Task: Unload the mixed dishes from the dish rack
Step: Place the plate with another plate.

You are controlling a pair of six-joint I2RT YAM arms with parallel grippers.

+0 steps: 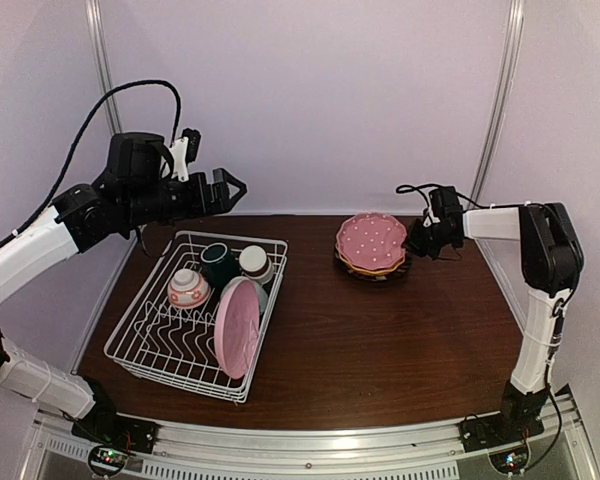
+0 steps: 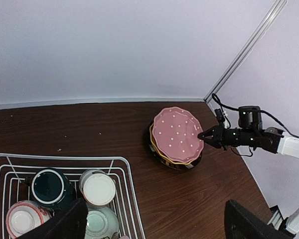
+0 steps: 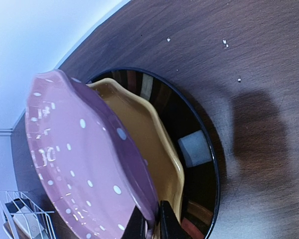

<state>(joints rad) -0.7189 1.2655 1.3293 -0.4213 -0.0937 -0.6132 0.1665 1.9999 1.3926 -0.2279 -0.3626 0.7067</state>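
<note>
Room: we see pale lilac walls (image 1: 310,100) on three sides; silvery posts (image 1: 500,100) stand at the two far corners.
Desk: dark brown wood grain (image 1: 380,340); both arms are bolted along its near edge.
Left arm (image 1: 40,245): it comes in over the desk's left edge; the left claw (image 1: 230,190) hangs above the far edge of the rack, jaws spread wide with nothing in them.
Right arm (image 1: 545,250): it rises at the near right corner; the right claw (image 2: 200,135) sits at the right rim of the plate stack, jaws all but closed and pinching the top plate's rim.
Dish rack (image 1: 170,345): white wire; on the desk's left half, askew to its edges.
Plate stack: towards the desk's far right corner; red-pink dotted plate (image 1: 371,241) on top, yellow plate (image 3: 154,144) under it, dark brown plate (image 3: 184,109) lowest.
Light pink plate (image 1: 238,325): on edge along the rack's right side.
Cups: at the rack's far end; white-red patterned cup (image 1: 188,289), dark green cup (image 1: 218,262), beige-brown cup (image 1: 255,262), pale green cup (image 2: 102,221).
Specks (image 3: 224,44): a few pale crumbs on the desk beside the stack.
</note>
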